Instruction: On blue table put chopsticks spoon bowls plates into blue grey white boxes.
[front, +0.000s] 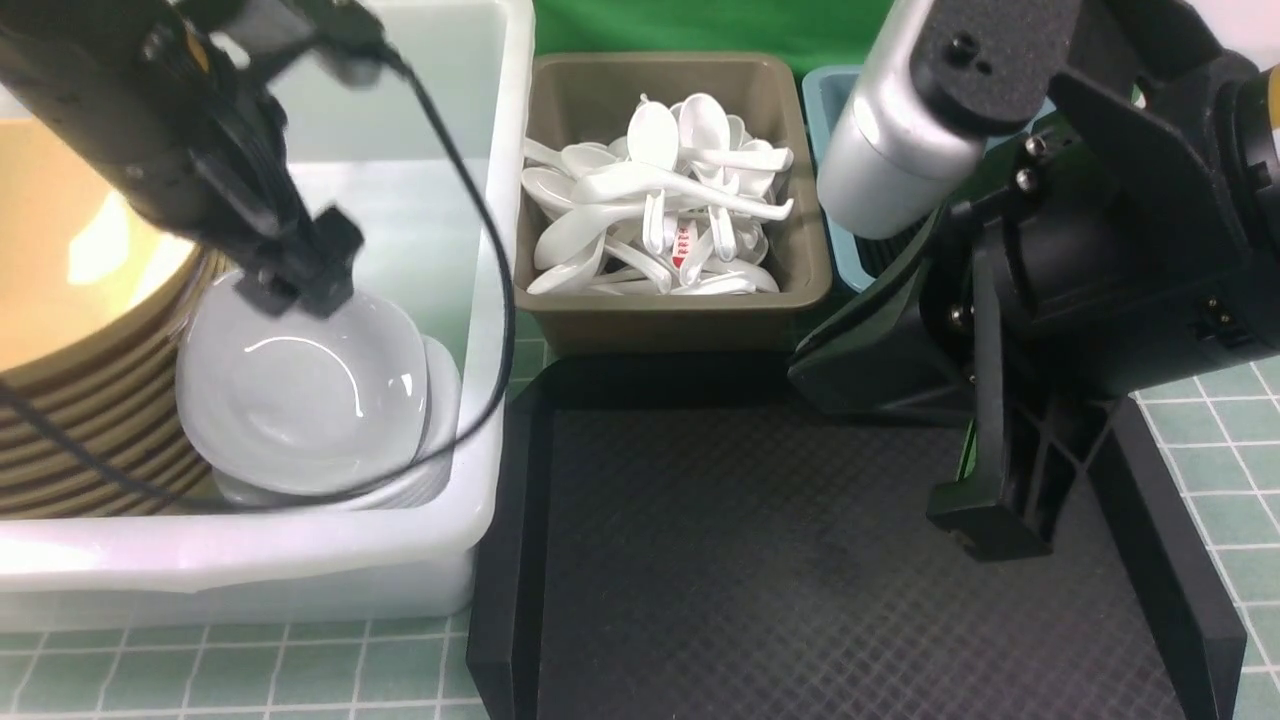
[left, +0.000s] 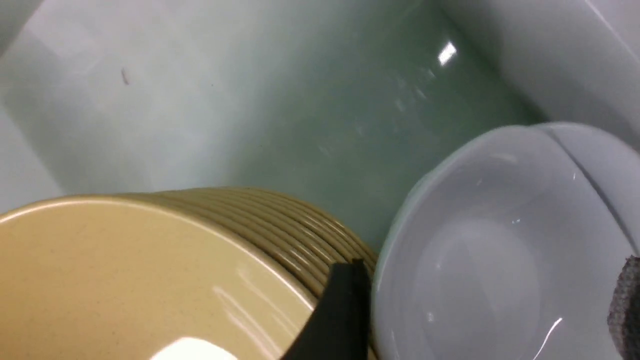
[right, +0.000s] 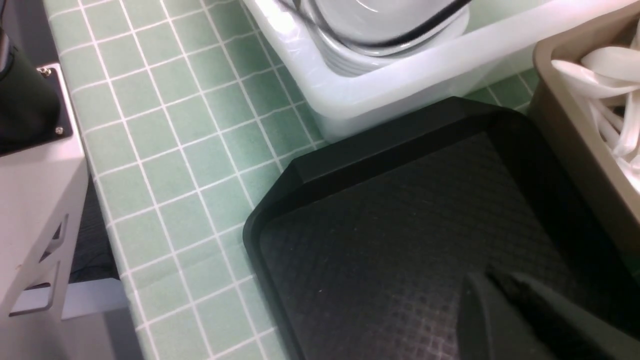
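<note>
Sorting looks nearly finished to us: left end effector (front: 300, 285) released above small glossy white rounded-square plates (front: 300, 400), right end effector (front: 985, 520) clenched empty.

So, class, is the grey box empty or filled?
Partly filled: a heap of white spoons covers the floor of the grey box.

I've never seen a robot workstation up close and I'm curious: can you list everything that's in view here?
big tub: one, cloudy white, left on the table
bowls: one tall stack, tan, inside the big tub
small dishes: one stack, white, in the big tub beside the bowls
grey tub: one, olive-grey, behind the tray
spoons: a heap, white, in the grey tub
blue tub: one, mostly hidden behind the right arm
tray: one, black, centre, nothing on it
table: green tiles
left gripper: black, open, over the small dishes
right gripper: black, shut, over the tray
</note>
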